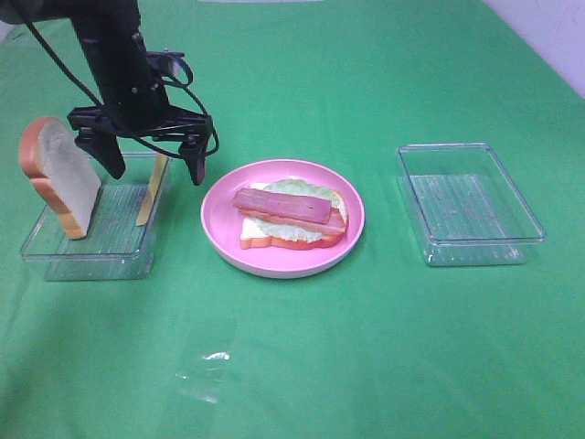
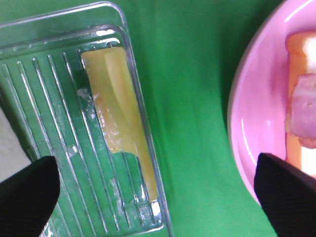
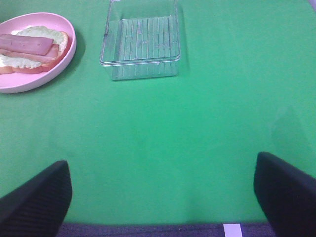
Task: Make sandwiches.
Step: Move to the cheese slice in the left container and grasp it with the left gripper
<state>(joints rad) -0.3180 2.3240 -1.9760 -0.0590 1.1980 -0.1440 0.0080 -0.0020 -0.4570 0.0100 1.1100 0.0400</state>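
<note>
Green cloth covers the table (image 1: pixel 292 366). The left claw (image 1: pixel 157 172) hangs spread wide and empty, straddling the cheese slice (image 2: pixel 118 103) leaning on the tray (image 1: pixel 91 261) wall just beneath it. Best to descend centred and pinch across its thin faces, though its lean is hard to judge. The half-built sandwich (image 1: pixel 291 218), bacon uppermost, lies on the plate (image 1: pixel 274 261) just beside that claw, past one finger. The right claw (image 3: pixel 160 192), also spread and empty, is well away.

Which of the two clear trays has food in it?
The left tray, holding a bread slice and a cheese slice; the right tray holds nothing.
</note>
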